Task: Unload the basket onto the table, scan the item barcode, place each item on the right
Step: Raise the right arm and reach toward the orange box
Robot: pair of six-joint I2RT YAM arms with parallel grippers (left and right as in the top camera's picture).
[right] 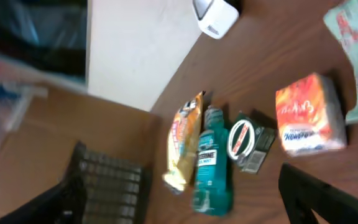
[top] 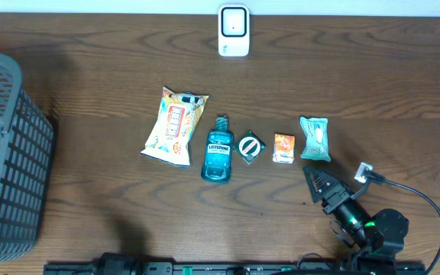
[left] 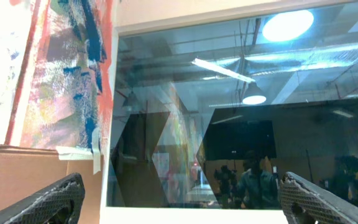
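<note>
Several items lie in a row mid-table: a snack bag (top: 174,126), a teal mouthwash bottle (top: 219,149), a small black box (top: 250,147), an orange packet (top: 283,147) and a pale green packet (top: 315,139). The white scanner (top: 234,30) stands at the table's far edge. My right gripper (top: 313,180) hovers just in front of the green packet, open and holding nothing. Its wrist view looks past the bottle (right: 210,165), black box (right: 248,140) and orange packet (right: 308,115) to the scanner (right: 215,15). My left gripper (left: 182,202) is open and empty, facing a window.
A dark grey mesh basket (top: 6,153) stands at the table's left edge and shows in the right wrist view as a basket (right: 107,183). A small white camera (top: 363,173) and its black cable (top: 426,202) are mounted on the right arm.
</note>
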